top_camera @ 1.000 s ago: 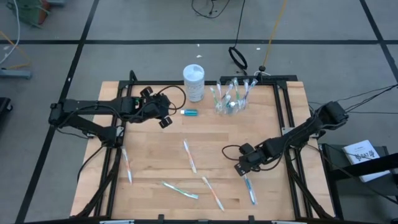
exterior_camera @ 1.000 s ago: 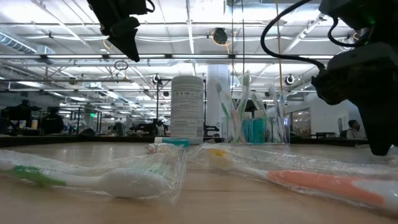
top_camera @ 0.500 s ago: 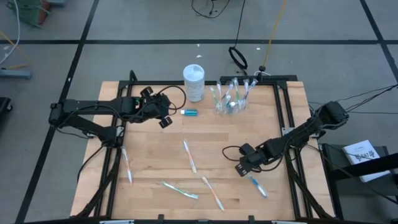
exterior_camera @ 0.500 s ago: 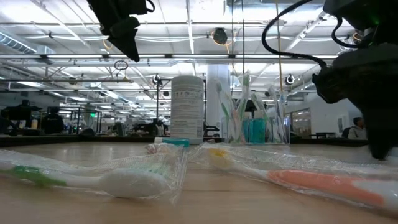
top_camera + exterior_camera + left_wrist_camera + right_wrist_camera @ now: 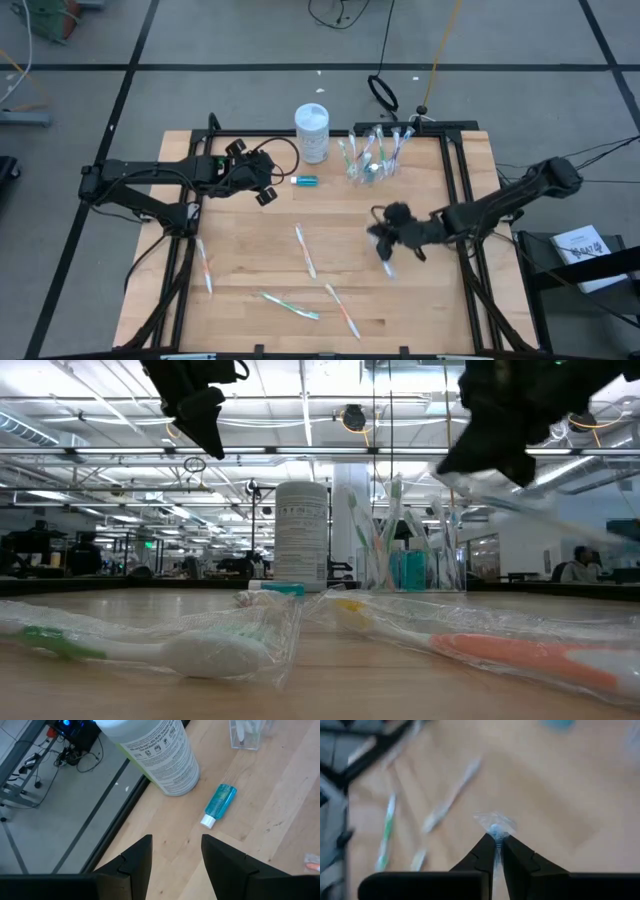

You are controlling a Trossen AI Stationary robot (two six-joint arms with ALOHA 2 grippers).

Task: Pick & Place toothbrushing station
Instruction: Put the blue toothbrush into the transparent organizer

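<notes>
The clear cup (image 5: pixel 369 160) stands at the table's far side with several toothbrushes upright in it. A small blue tube (image 5: pixel 305 181) lies left of the cup, also seen in the left wrist view (image 5: pixel 220 804). Wrapped toothbrushes lie flat at the middle (image 5: pixel 305 250), near the front (image 5: pixel 290 305) (image 5: pixel 342 310) and at the left (image 5: pixel 205 265). My right gripper (image 5: pixel 384 240) is right of the middle, shut on a wrapped toothbrush with a blue accent (image 5: pixel 388 264). My left gripper (image 5: pixel 265 192) hangs open above the far left, over the wood near the tube. My right gripper pinches the wrapped toothbrush between its two fingers, with a crumpled end of the clear wrapper (image 5: pixel 495 826) and a bit of blue showing just past the fingertips. The toothbrush (image 5: pixel 540 510) is lifted clear of the table and slants down away from the fingers.
A tall white bottle (image 5: pixel 312 131) stands left of the cup, close to the tube. Dark frame rails run along the table's left and right sides. Bare wood lies between the cup and my right gripper.
My right gripper has shut on the blue-accented toothbrush that lay near the table's front right. First the toothbrush turned on the table. Then the gripper rose with it and went toward the far edge and a little left, so it now hangs clear.
</notes>
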